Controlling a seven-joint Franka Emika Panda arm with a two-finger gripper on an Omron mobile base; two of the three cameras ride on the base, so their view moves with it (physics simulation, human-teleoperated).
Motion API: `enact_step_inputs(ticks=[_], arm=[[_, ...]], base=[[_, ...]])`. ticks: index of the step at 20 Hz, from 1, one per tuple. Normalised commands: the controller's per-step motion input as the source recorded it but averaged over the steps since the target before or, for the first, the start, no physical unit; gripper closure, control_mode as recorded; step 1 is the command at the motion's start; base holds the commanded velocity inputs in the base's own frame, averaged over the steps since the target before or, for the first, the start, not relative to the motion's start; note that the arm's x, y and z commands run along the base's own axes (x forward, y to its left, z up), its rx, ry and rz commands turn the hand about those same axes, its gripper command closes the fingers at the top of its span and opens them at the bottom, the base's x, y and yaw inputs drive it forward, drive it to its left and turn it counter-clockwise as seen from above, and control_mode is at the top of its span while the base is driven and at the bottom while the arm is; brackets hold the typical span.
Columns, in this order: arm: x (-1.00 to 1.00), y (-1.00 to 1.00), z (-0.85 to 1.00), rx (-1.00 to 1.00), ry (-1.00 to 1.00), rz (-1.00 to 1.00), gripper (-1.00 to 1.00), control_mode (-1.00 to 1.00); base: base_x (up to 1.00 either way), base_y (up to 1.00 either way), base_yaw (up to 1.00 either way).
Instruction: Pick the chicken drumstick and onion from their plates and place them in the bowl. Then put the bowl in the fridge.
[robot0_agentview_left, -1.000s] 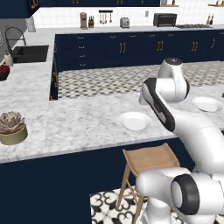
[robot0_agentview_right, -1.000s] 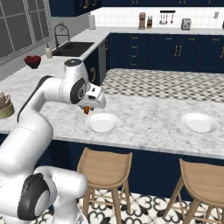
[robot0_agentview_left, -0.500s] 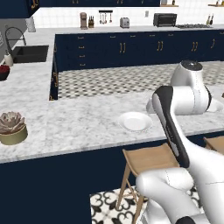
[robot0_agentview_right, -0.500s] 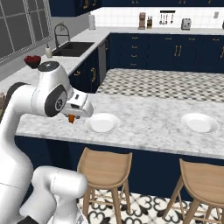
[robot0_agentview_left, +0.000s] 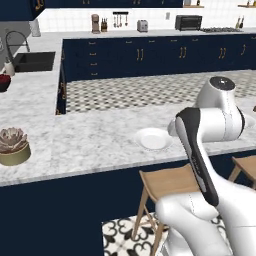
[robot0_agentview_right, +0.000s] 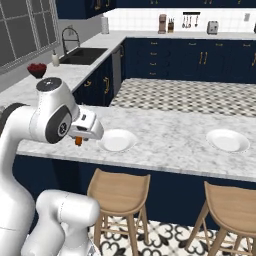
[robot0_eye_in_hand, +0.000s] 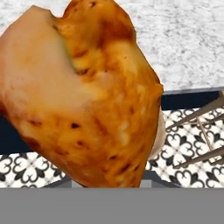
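In the right base view, the gripper (robot0_agentview_right: 79, 140) hangs at the near edge of the speckled marble counter (robot0_agentview_right: 170, 135), clamped on the chicken drumstick (robot0_agentview_right: 78, 141), a small orange-brown lump. Close up, its skin (robot0_eye_in_hand: 87, 92) looks mottled, glossy and bulbous. Just right lies a round white shallow plate (robot0_agentview_right: 118, 140); a second plate (robot0_agentview_right: 228, 140) sits well apart, farther right.

Kitchen — breakfast bar (marble counter (robot0_agentview_right: 170, 135))
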Motion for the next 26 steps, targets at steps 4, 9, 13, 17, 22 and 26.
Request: enact_step_inputs(ticks=[4,9,13,17,22,26], arm=[[0.0,0.0,0.0,0.0,0.0,0.0,1.0,1.0],[0.0,0.0,0.0,0.0,0.0,0.0,1.0,1.0],[0.0,0.0,0.0,0.0,0.0,0.0,1.0,1.0],[0.0,0.0,0.0,0.0,0.0,0.0,1.0,1.0],[0.0,0.0,0.0,0.0,0.0,0.0,1.0,1.0],[0.0,0.0,0.0,0.0,0.0,0.0,1.0,1.0]], base=[[-0.21,-0.87,0.0],[-0.28,-1.0,0.0],[-0.24,-1.0,0.0],[-0.02,-1.0,0.0],[0.12,-1.0,0.0],[0.27,-0.89,0.0]])
